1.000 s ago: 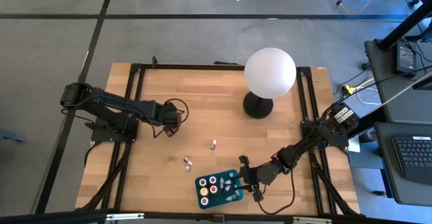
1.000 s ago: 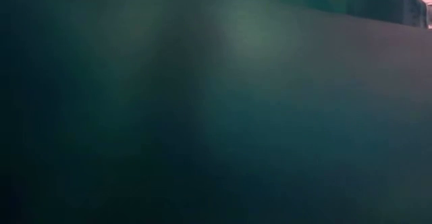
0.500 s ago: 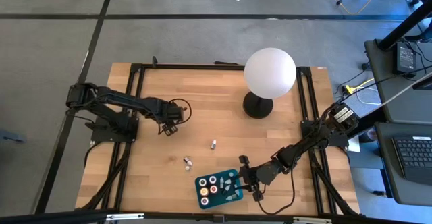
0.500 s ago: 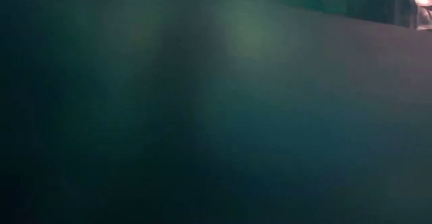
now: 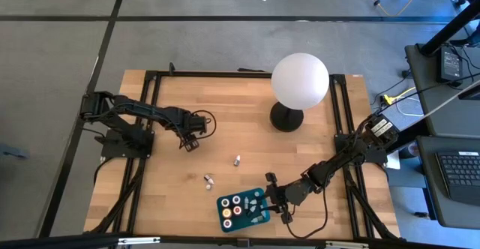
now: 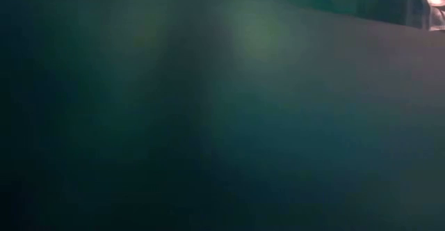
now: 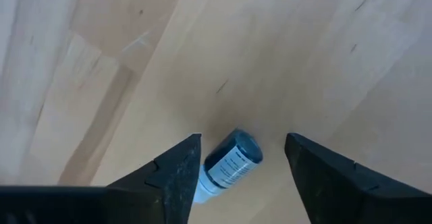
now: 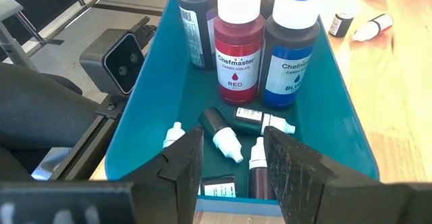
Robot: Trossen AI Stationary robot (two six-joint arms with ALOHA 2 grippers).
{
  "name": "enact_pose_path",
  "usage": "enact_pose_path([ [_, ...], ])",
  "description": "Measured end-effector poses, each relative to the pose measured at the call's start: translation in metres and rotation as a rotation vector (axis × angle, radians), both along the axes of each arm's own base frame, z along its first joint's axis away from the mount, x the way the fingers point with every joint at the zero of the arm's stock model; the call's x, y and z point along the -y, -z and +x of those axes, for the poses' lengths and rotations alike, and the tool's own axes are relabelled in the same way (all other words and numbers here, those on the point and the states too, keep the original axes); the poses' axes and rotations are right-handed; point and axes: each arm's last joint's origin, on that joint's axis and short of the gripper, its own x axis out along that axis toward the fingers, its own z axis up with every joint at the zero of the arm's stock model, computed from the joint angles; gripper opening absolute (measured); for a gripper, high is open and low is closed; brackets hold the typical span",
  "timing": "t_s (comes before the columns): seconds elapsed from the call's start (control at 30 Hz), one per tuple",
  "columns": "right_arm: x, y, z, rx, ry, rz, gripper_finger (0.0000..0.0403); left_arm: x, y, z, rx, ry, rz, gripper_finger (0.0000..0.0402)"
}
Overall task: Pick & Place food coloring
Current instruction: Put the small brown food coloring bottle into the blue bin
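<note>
Wooden planks, pale and butcher-block in grain, are making up the bench [image 5: 187, 170], which is sitting inside a black metal frame. A white globe lamp on a round black base [image 5: 299, 81] is standing at the far side, right of centre. A teal rectangular plastic tray [image 8: 172, 82] is lying at the near edge of the bench. It is holding several tall squeeze bottles standing upright at one end, among them a dark one [image 8: 197, 21], a red one labelled RED [image 8: 238, 42] and a blue one [image 8: 290, 48]. Several tiny dark bottles with white pointed caps [image 8: 223, 135] are lying loose on its floor.

The left claw [image 7: 243, 158] is hovering over bare wood on the left half of the bench, its two dark fingers [image 7: 177, 171] spread wide on either side of one small dark-blue bottle with a printed white label [image 7: 229, 163], which is lying on its side; neither finger is touching it.

The right claw [image 8: 229, 160] is hanging just over the near end of the tray, its fingers standing part-way apart and gripping nothing.

Three more tiny bottles are on open wood between the arms. The low view is showing only dark teal blur.
</note>
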Motion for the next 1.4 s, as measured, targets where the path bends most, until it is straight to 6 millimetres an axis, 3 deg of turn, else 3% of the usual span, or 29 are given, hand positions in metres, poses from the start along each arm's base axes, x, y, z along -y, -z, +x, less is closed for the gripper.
enact_pose_path([
  [0.27,0.0,0.0,0.0,0.0,0.0,0.0,0.0161,0.001,0.0,-0.006,-0.076,0.042,-0.012,0.0179],
  [0.8,0.0,0.0,0.0,-0.001,0.0,0.0,0.0159,0.001,0.001,-0.004,-0.05,0.048,-0.017,0.008],
  [0.97,0.0,-0.001,0.0,0.006,0.001,0.009,0.0161,0.008,0.001,-0.003,-0.048,0.049,0.0,0.0074],
  [1.13,0.0,-0.01,-0.003,-0.009,-0.063,0.043,0.0159,0.021,-0.014,-0.002,-0.042,0.085,0.01,0.008],
  [1.4,0.004,-0.023,-0.009,-0.039,-0.081,0.048,0.0162,0.043,-0.059,0.02,0.296,0.151,0.061,0.0079],
])
